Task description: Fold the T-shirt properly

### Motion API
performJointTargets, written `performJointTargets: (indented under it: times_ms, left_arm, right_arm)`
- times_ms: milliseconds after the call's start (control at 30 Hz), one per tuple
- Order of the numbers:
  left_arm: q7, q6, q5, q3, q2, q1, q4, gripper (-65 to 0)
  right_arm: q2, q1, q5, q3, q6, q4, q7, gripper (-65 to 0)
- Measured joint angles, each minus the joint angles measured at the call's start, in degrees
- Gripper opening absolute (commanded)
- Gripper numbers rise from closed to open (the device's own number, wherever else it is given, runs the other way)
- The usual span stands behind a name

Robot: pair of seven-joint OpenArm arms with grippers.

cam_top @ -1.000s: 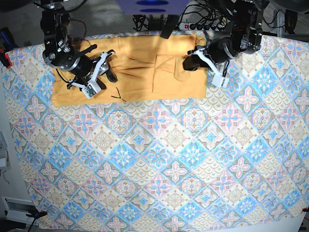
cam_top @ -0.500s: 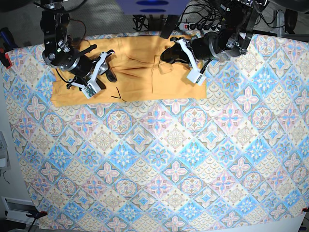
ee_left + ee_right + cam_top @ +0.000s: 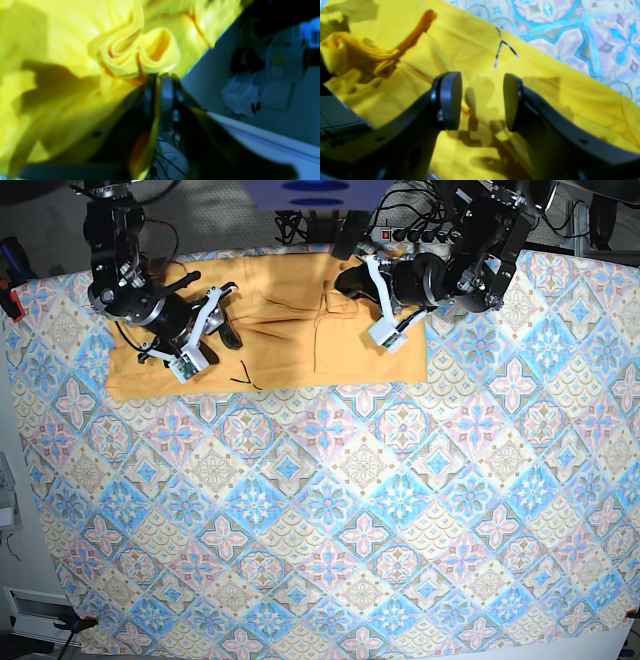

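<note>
Broadly, largest first: surface (image 3: 330, 510) under a blue-and-pink patterned tablecloth (image 3: 400, 530). T-shirt (image 3: 280, 350), pale yellow-orange, lies spread along the far edge of the cloth, partly folded, creased at its middle. Thin black squiggle mark (image 3: 503, 47) near its front hem; no readable writing. Left pincer (image 3: 157, 80): jaws nearly together, a bunched fold of T-shirt pinched between them. Right pincer (image 3: 480, 100): jaws apart, hovering over the shirt, gripping nothing.

Table w/ blue-pink patterned tablecloth (image 3: 330, 510); yellow-orange T-shirt (image 3: 280, 330) lies on cloth near far edge.
</note>
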Motion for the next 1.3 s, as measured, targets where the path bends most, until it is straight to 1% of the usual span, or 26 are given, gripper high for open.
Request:
performJointTargets:
  times_ms: [67,133,233,300,433,633,767,867,900,1033,1133,1233,1300]
  left_arm:
    - [-0.13,0.0,-0.39,0.04,-0.37,-0.17,0.09,-50.4]
    - [-0.31,-0.02,-0.61,0.15,-1.95,-0.15,1.18,-46.8]
    - [-0.37,0.02,-0.02,-0.66,-2.58,-0.17,2.86,-44.3]
    - [-0.22,-0.04,-0.74,-2.38,-1.86,-0.31,3.04,-44.4]
    - [-0.55,-0.02,-0.94,-10.03,-0.2,0.9,3.15,-44.4]
    - [-0.04,-0.02,-0.63,-25.9,3.96,5.03,4.68,-44.4]
    - [-0.55,0.0,-0.52,-31.45,4.07,6.69,4.68,-43.9]
    - [-0.13,-0.07,-0.2,-31.67,4.26,7.3,3.87,-43.9]
    - [-0.37,-0.09,-0.96,-31.63,4.5,7.15,2.58,-43.9]
    - [-0.15,0.02,-0.13,-30.84,4.55,6.73,-0.96,-44.0]
    - [-0.28,0.17,-0.07,-25.88,3.76,6.62,-0.96,-43.9]
    - [-0.22,0.04,-0.11,-18.99,4.44,4.9,-0.96,-44.3]
    - [-0.17,-0.02,-0.52,-15.76,4.57,3.87,-0.94,-44.3]
  right_arm:
    - [0.0,0.02,0.02,0.0,0.02,0.0,0.0,-38.7]
    - [-0.04,0.0,0.0,-0.02,0.02,0.0,0.0,-38.7]
    - [-0.02,0.0,0.0,-0.02,0.02,0.0,0.0,-38.7]
    - [-0.04,0.0,0.02,-0.02,0.02,0.0,0.02,-38.7]
    - [-0.02,-0.04,-0.02,-0.02,-0.17,0.02,-0.02,-38.7]
    - [-0.11,-0.04,0.0,-0.11,0.0,0.04,0.02,-38.7]
    - [-0.07,0.0,0.0,-0.11,0.02,0.04,-0.02,-38.7]
    - [-0.2,0.13,0.04,-0.11,0.04,0.04,0.02,-38.7]
    - [-0.17,0.11,0.04,-0.11,0.02,0.04,0.04,-38.7]
    - [-0.2,0.07,0.04,-0.11,-0.15,0.02,0.02,-38.7]
    - [-0.33,0.02,0.04,-0.13,0.02,0.02,0.04,-38.7]
    - [-0.2,0.0,0.04,-0.17,-0.13,0.02,0.02,-38.7]
    - [-0.04,0.04,-0.04,-1.07,-0.2,0.02,-0.02,-38.7]
